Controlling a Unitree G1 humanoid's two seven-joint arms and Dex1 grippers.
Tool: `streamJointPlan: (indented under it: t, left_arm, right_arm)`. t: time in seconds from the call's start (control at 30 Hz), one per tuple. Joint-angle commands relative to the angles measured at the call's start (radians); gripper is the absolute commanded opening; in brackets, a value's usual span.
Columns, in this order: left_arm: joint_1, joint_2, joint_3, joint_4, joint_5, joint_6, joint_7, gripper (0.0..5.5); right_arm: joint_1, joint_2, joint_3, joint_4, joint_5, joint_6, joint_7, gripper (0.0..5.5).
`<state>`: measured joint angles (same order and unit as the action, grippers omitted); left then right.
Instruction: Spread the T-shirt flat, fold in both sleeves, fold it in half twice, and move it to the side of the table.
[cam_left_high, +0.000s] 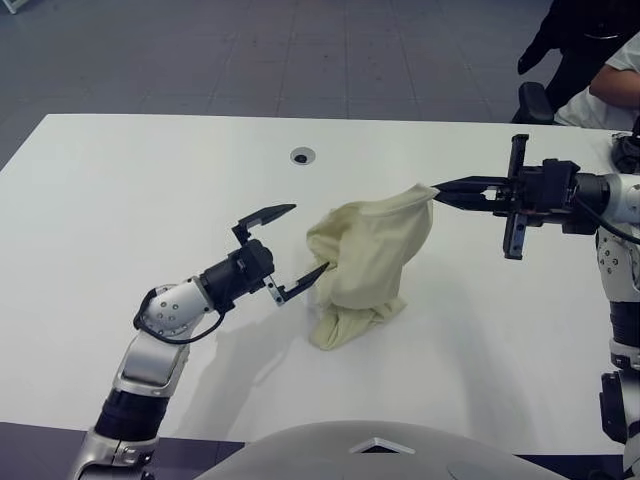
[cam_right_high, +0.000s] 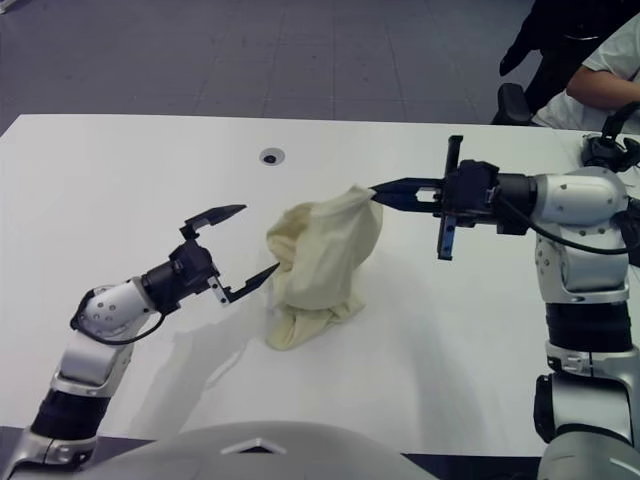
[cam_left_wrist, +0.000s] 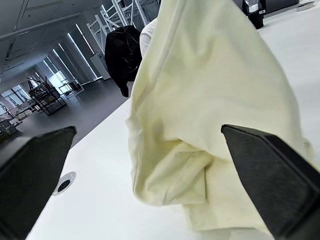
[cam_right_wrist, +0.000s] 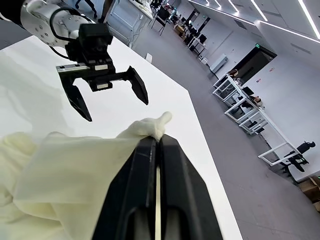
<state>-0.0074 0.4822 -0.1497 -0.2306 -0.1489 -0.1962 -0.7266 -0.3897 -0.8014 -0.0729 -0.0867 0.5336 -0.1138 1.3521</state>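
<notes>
Lower left of the head view, my left gripper (cam_left_high: 306, 240) is standing spread wide, its lower finger (cam_left_high: 305, 280) lying at the T-shirt's edge; contact I cannot confirm. I am seeing the pale yellow T-shirt (cam_left_high: 365, 255) hanging bunched at frame centre, its lower end resting on the white table (cam_left_high: 130, 180). My right gripper (cam_left_high: 438, 190), extending from the right edge, is pinching the T-shirt's top corner between closed fingers. A round cable port (cam_left_high: 302, 156) is sitting in the tabletop, upper centre.

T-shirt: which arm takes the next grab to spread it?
Likely left: left gripper is open beside the lifted T-shirt; right gripper is shut on its top corner, holding it up.
</notes>
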Motion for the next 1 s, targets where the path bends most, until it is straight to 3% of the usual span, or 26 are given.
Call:
streamJointPlan:
  t: [0.03,0.27,0.47,1.0]
  left_arm:
    - [-0.105,-0.025,-0.031,0.090,0.021,0.005,-0.015,5.40]
    - [-0.254,-0.067,-0.055,0.239,0.002,0.037,-0.056,5.40]
    - [-0.362,-0.099,-0.118,0.387,0.055,0.016,-0.106,4.40]
    - [-0.350,-0.073,-0.133,0.444,0.103,-0.047,-0.155,1.44]
  right_arm:
    - [0.056,-0.022,-0.005,-0.060,0.009,0.014,0.031,0.01]
    - [0.106,-0.021,-0.010,-0.109,0.008,0.019,0.037,0.01]
    - [0.101,-0.015,-0.003,-0.111,-0.002,0.013,0.033,0.00]
    - [0.087,-0.004,0.003,-0.108,-0.012,0.007,0.016,0.00]
